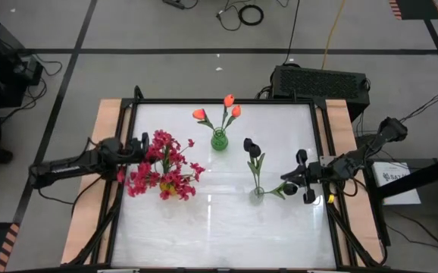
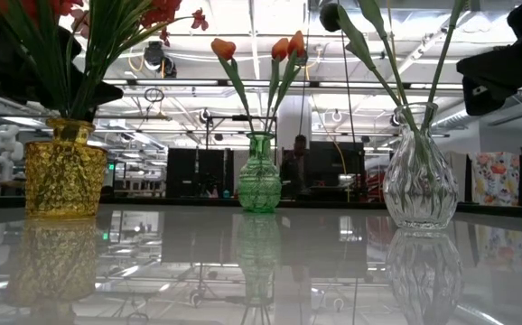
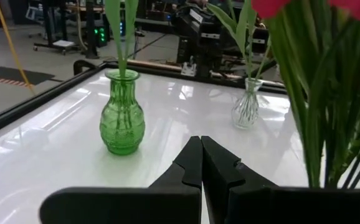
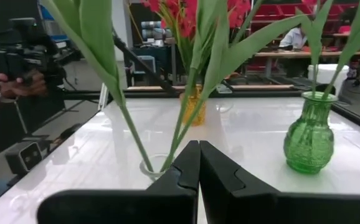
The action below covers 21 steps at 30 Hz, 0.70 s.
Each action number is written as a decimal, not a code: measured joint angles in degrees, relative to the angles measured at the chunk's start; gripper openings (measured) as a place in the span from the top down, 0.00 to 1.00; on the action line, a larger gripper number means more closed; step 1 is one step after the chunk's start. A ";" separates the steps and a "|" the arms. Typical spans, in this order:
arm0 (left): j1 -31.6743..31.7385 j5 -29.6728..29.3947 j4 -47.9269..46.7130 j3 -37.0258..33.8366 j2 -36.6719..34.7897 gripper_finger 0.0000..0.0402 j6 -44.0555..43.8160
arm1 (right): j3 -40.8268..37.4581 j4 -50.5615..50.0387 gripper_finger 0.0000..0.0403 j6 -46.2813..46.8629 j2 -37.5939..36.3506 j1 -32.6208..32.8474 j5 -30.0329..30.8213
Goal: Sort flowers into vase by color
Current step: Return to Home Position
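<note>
1. The yellow vase (image 2: 60,171) stands toward the left edge of the surface (image 1: 204,235), about halfway along that edge. It holds a full bunch of crimson-pink flowers (image 1: 162,171), whose heads spread wide and hide most of the vase from above.
2. The green vase (image 1: 219,140) stands near the middle of the far edge, the one at the top of the high view. Three orange tulips (image 1: 229,100) stand in it, their stems fanning apart above the neck.
3. The clear vase (image 1: 257,193) stands right of centre, nearer the right edge and well apart from the other two vases. It holds black flowers (image 1: 251,146) on long green stems; three dark heads show from above, and long leaves lean out toward the right edge.
4. All three vases stand upright, and no flower lies loose on the surface.
5. The left gripper (image 3: 200,140) hangs over the left edge of the surface, just beside the crimson bunch. Its jaws are pressed together and hold nothing.
6. The right gripper (image 4: 198,144) hangs by the right edge, just beside the clear vase's outer leaves. Its jaws are also pressed together and hold nothing.
</note>
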 joint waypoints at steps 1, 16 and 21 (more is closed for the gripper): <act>-1.07 -1.02 0.22 -0.12 0.00 1.00 -0.01 | 0.00 0.01 1.00 0.01 0.00 0.00 -0.39; -9.35 -9.10 3.11 -1.34 -0.04 1.00 6.92 | 0.02 1.34 1.00 -1.43 0.00 -0.67 -2.89; -9.84 -6.38 5.74 -2.40 -0.17 1.00 6.44 | 0.02 0.24 1.00 0.02 0.00 -1.25 -3.92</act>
